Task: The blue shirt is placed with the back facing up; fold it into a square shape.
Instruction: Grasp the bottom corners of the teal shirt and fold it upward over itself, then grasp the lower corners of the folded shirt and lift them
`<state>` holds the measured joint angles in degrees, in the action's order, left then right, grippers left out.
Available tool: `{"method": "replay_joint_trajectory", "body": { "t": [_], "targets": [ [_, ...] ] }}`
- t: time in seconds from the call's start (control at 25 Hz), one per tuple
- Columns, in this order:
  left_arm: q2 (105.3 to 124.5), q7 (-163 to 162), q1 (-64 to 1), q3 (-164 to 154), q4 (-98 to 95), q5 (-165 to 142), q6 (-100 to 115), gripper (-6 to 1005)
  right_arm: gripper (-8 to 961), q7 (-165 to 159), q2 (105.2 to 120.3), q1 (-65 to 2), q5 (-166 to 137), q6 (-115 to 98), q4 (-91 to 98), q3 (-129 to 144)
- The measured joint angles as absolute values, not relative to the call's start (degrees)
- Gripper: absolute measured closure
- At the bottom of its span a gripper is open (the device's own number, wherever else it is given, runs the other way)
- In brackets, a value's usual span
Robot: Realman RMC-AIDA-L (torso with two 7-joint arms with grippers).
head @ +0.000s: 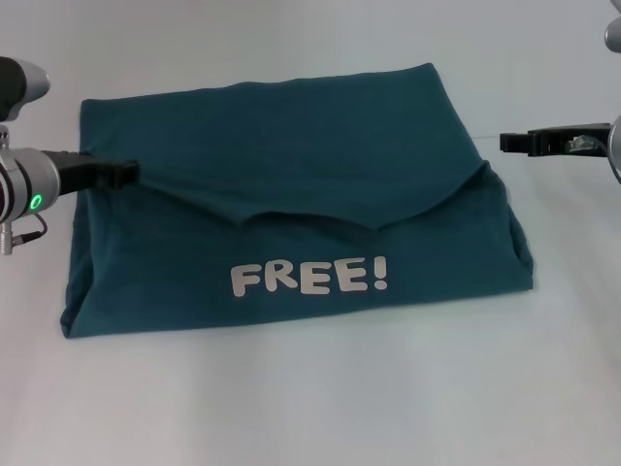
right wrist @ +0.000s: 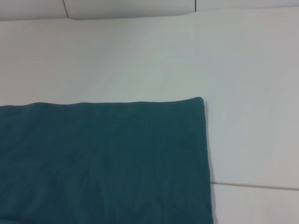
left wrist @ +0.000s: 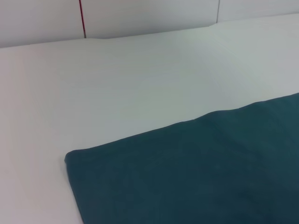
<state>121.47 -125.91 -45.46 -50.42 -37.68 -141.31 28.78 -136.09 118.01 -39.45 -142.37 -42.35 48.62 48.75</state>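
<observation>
The blue shirt (head: 291, 155) lies folded into a broad rectangle on the white table (head: 310, 408). Its far half is folded toward me, and the curved edge of that flap ends just above white "FREE!" lettering (head: 309, 278) on the near half. My left gripper (head: 124, 175) reaches in from the left and sits at the shirt's left edge, about halfway along it. To the right, my right gripper (head: 514, 143) hovers clear of the cloth, near its far right corner. Each wrist view shows only a corner of the shirt (left wrist: 196, 177) (right wrist: 103, 163) on the table.
White tabletop surrounds the shirt on all sides. A thin red line (left wrist: 81, 18) runs down the wall behind the table in the left wrist view. A panel seam (right wrist: 254, 185) crosses the surface beside the shirt in the right wrist view.
</observation>
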Motion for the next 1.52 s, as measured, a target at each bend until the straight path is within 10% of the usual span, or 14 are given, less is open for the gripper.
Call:
{"method": "replay_joint_trajectory", "body": {
  "t": [0.4, 1.52],
  "targets": [
    [121.38, -126.0, -44.6, -49.7, -38.7, -141.6, 28.7, 122, 22, -136.1, 118.48, -38.4, -142.4, -43.1, 49.0, 48.8],
    [119.31, -151.8, -35.1, -41.1, -57.6, -149.3, 77.4, 62, 34, -136.5, 119.31, -36.4, -148.0, -74.8, 69.8, 49.4]
  ]
}}
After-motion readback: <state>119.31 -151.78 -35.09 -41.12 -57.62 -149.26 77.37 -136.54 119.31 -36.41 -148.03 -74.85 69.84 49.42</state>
